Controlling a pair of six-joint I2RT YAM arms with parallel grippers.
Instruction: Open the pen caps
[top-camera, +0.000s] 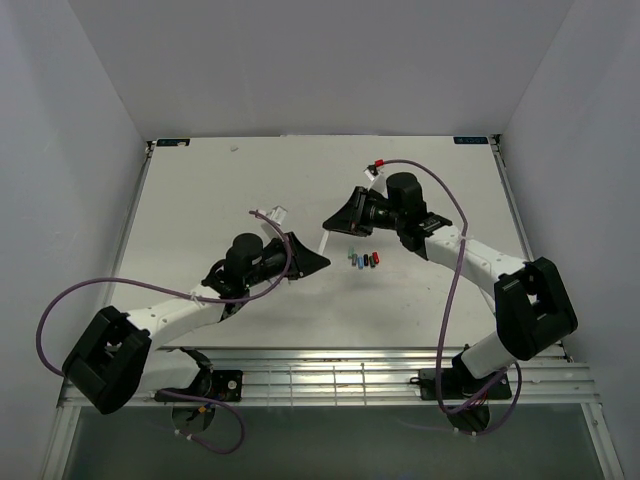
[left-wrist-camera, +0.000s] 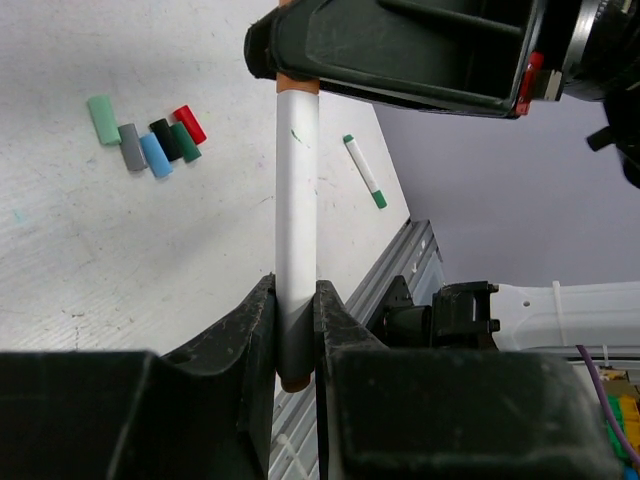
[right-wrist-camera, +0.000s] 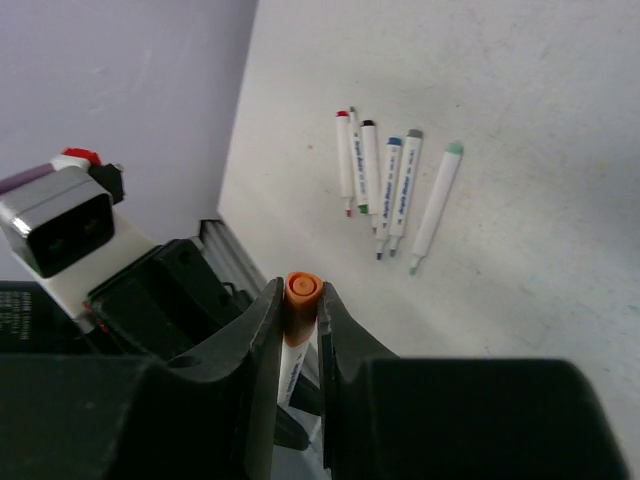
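Note:
A white pen barrel (top-camera: 323, 241) is held in the air between both grippers. My left gripper (top-camera: 314, 262) is shut on its lower end, seen close in the left wrist view (left-wrist-camera: 297, 292). My right gripper (top-camera: 333, 222) is shut on the orange cap (right-wrist-camera: 303, 293) at the barrel's other end; the cap still meets the barrel (left-wrist-camera: 297, 190). Several loose pen caps (top-camera: 362, 260) lie in a cluster on the table, among them light green (left-wrist-camera: 103, 119), blue (left-wrist-camera: 155, 156) and red (left-wrist-camera: 189, 124).
Several white pens without caps (right-wrist-camera: 385, 180) lie side by side on the table (top-camera: 200, 200). One pen with green ends (left-wrist-camera: 364, 171) lies apart near the table's front rail (left-wrist-camera: 400, 265). White walls enclose the table on three sides.

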